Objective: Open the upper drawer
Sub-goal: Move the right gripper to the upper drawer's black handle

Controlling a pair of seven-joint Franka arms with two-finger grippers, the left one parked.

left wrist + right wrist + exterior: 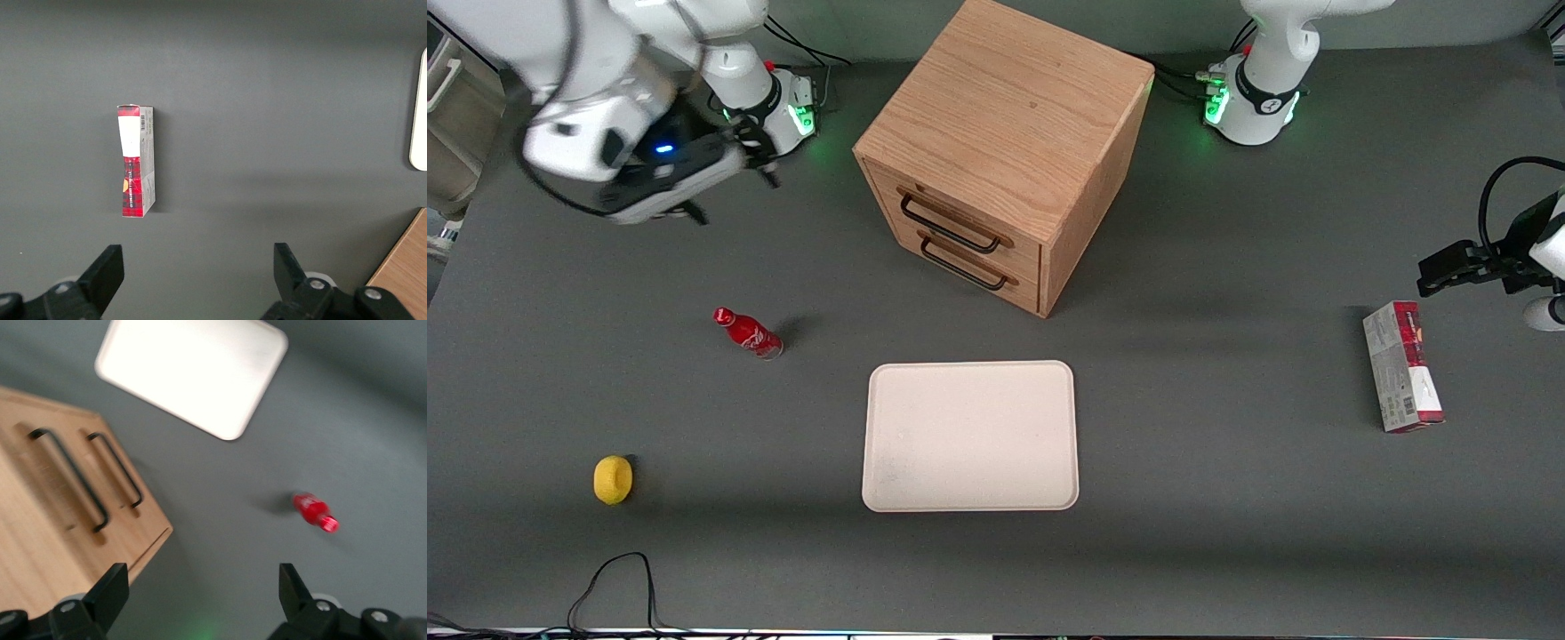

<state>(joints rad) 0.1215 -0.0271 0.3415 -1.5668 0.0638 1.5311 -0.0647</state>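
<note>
The light oak cabinet (1009,107) stands near the middle of the table, its front turned toward the working arm's end. The upper drawer (969,216) is shut, with its thin black wire handle (950,223) standing out from the front. The lower drawer (980,267) under it is shut too. My right gripper (729,191) hangs open and empty above the table, well off from the cabinet toward the working arm's end. In the right wrist view the gripper (202,579) is spread wide over bare table, with the upper drawer's handle (70,480) and the lower drawer's handle (117,470) both in sight.
A beige tray (970,436) lies nearer the camera than the cabinet. A red bottle (748,332) stands below the gripper's side, and a yellow object (613,479) is nearer the camera. A red-and-white box (1402,378) lies toward the parked arm's end.
</note>
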